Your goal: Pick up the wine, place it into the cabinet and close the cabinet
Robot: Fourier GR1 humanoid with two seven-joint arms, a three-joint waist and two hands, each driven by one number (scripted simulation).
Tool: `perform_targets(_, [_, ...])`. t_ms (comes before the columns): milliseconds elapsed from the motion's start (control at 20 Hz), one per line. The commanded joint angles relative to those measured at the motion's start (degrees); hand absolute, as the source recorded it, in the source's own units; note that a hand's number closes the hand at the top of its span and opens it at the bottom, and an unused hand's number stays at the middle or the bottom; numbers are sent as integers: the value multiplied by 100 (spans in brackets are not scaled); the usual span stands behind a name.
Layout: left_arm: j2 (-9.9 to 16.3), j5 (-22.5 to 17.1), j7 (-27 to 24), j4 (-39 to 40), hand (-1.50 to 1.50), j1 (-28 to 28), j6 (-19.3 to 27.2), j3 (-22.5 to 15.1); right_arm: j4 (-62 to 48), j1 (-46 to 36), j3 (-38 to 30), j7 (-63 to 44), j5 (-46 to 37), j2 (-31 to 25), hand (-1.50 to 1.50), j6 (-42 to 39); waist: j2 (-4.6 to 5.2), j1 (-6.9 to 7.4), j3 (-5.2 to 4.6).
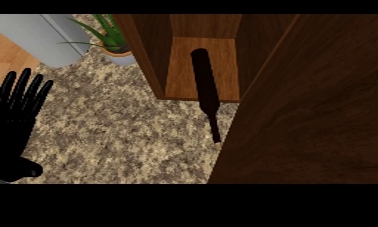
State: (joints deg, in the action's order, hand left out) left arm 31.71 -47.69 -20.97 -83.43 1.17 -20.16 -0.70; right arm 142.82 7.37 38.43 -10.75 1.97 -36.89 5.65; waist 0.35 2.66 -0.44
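Observation:
The wine bottle [205,83] is dark and slim. Its broad end rests on the lighter wooden shelf floor of the cabinet [184,78], and its thin neck points out past the front edge over the speckled counter [125,131]. The cabinet's dark wooden door [303,121] stands open and fills the right side of the view. My left hand [18,116] shows at the left edge, open, fingers straight up, well away from the bottle. My right hand is nowhere to be seen.
A potted green plant [111,38] stands just left of the cabinet's side wall. A grey rounded object [44,36] sits at the back left, with a strip of light wood [11,53] beside it.

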Motion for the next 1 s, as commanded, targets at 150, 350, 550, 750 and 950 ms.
perform_targets(150, [63,-23,225,69,-150,-303,34,-8,-7,-1137,673,-975,491,1341,150,272,33,145,-13])
perform_targets(350, [96,-87,147,180,-150,-221,-185,90,-743,-2215,571,-1615,363,2043,150,424,-10,169,-9])
perform_targets(550, [86,-94,90,484,-150,-260,-258,227,-1656,-3743,357,-2540,245,3183,150,714,-23,-5,3])
perform_targets(750, [154,-42,24,608,-150,-260,-430,345,-2907,-5183,-43,-2709,498,3651,150,1288,-24,-40,20])
perform_targets(950, [95,-99,144,669,-150,-388,-375,438,-4436,-6010,-411,-1980,1043,3674,150,1437,-3,-83,33])
